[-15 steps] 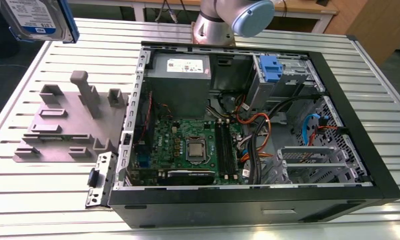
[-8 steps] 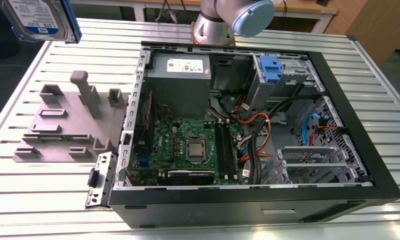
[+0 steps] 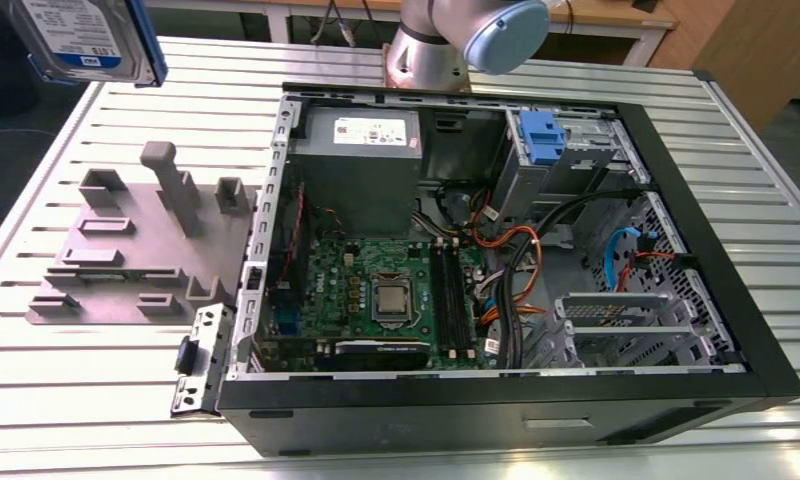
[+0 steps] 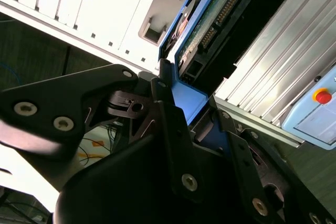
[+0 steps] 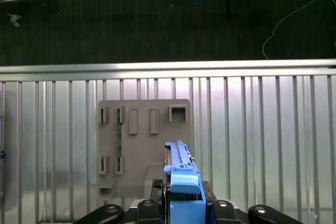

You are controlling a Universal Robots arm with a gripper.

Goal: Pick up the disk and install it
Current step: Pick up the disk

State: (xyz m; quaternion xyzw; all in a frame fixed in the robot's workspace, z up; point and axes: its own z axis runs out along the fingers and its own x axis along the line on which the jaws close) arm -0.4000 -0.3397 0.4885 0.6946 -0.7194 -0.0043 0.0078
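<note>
Claw (image 5: 184, 195) clamped on the one disk (image 3: 87, 38), which hangs edge-down in the air, clear of the desk (image 3: 93, 400) and its one grey slotted holder (image 3: 120, 275). One open computer case (image 3: 507, 400) lies beside the holder, containing one grey power box (image 3: 360, 150), one blue bracket (image 3: 540, 135) and several loose cables.

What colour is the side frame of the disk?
Blue; the disk's frame shows best in the first wrist view.
</note>
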